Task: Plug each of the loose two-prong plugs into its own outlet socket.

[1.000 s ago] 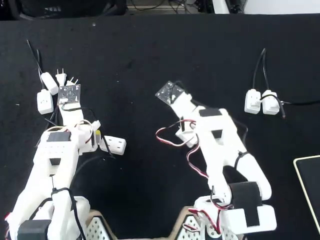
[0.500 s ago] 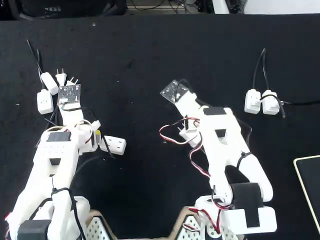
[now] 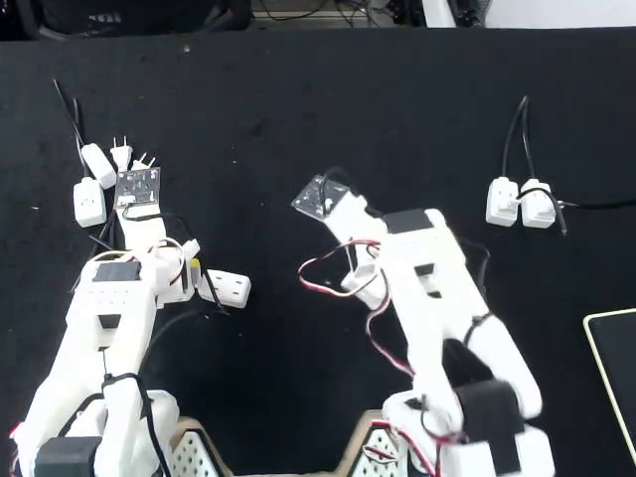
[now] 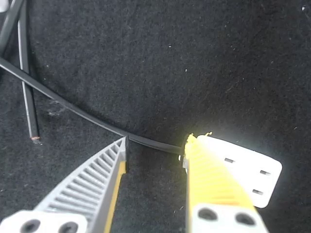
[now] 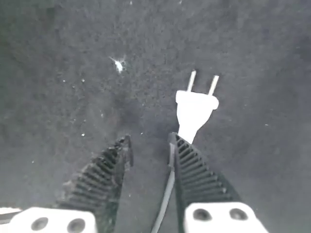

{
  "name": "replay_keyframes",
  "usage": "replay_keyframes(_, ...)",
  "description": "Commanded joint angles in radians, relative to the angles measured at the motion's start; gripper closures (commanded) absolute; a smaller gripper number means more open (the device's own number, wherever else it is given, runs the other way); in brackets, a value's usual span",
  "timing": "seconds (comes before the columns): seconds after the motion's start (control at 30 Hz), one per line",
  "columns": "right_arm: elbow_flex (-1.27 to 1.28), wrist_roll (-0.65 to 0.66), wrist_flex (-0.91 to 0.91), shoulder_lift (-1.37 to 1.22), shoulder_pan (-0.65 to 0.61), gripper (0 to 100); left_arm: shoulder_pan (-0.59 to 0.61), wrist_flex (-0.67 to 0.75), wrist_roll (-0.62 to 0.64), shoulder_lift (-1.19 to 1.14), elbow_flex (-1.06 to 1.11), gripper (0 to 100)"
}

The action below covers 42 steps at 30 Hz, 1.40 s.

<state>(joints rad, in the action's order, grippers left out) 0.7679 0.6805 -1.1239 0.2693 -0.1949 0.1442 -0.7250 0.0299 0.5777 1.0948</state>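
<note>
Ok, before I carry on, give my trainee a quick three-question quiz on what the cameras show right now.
1. True or false: the right tool is shut on the white plug.
2. What lies on the table right beside the left tool? A) a loose plug B) an outlet socket C) a tray
3. Fill in: the white plug's two prongs point ____ the right tool.

Key: 1 false, it stands open with the plug just past its tips; 2 B; 3 away from.

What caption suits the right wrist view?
Right hand open near a loose white two-prong plug on the black table.
</note>
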Motion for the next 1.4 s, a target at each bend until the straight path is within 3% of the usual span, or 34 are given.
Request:
replay_keyframes(0.0,-0.070,-0.009,-0.109,0.142,-0.015,84.6,0.007,0.003,-0.008,0.020,-0.012,80)
replay_keyframes(0.33,-0.266,-0.106,-0.499,0.306,-0.021,81.1,0.007,0.005,-0.008,0.020,-0.012,80)
replay_keyframes(0.43,-0.242,-0.117,-0.411,0.292,0.000,81.1,0.007,0.005,-0.008,0.020,-0.012,80)
replay_keyframes(0.7,-0.064,-0.112,0.141,0.047,0.110,81.1,0.007,0.003,-0.008,0.020,-0.012,80)
replay_keyframes(1.0,-0.139,-0.069,0.132,-0.240,0.089,81.1,0.007,0.003,-0.008,0.020,-0.012,80)
replay_keyframes(1.37,-0.176,-0.020,0.068,-0.185,0.114,81.2,0.007,0.003,-0.008,0.020,-0.012,80)
